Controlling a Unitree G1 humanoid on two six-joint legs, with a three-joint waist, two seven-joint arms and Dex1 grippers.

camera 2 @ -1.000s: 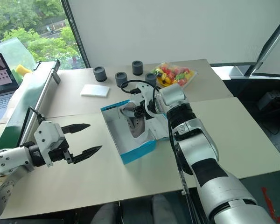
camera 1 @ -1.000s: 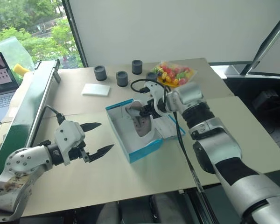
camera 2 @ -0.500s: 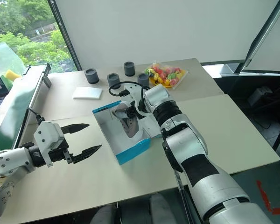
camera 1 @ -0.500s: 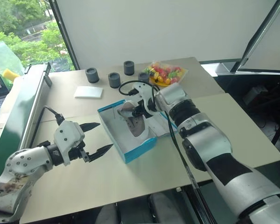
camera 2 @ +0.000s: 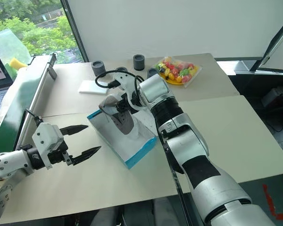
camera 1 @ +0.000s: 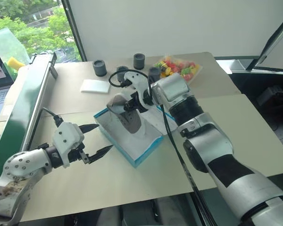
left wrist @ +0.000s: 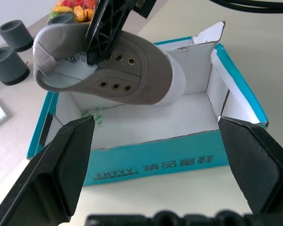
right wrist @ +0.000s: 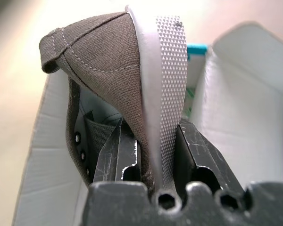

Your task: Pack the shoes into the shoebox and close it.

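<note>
Gripping one grey shoe [camera 1: 125, 113] by its side wall, the right hand [camera 1: 130, 101] holds it tilted above the turquoise shoebox [camera 1: 144, 150] on the counter [camera 1: 236, 117]. Left hand [camera 1: 95, 140] hangs released, just beside the box. A shallow pinch could let the shoe slip or snag the rim

A beige table [camera 1: 236, 122] stands before a white wall [camera 1: 179, 23] and a leafy window [camera 1: 33, 23].
</note>
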